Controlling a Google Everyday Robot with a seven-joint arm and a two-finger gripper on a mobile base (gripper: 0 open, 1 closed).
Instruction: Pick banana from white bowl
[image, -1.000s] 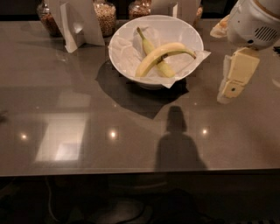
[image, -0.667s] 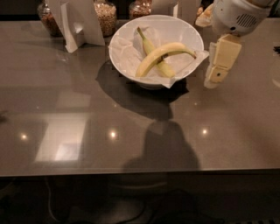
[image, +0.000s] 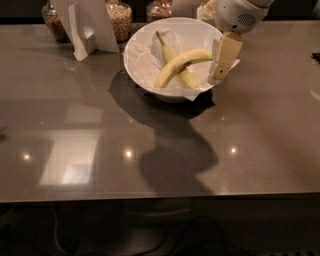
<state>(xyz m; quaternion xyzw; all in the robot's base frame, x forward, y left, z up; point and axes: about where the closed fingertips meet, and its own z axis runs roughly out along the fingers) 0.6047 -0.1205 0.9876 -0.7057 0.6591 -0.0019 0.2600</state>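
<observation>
Just over the right rim of the white bowl, the gripper hangs down beside the banana's right end; it is open. The banana lies in the bowl across a shorter, greener banana, on crumpled paper. Glass jars and a white card stand far left on the table.

arm: 1 — from top right | pincer: upper right, pointing down, tilted
</observation>
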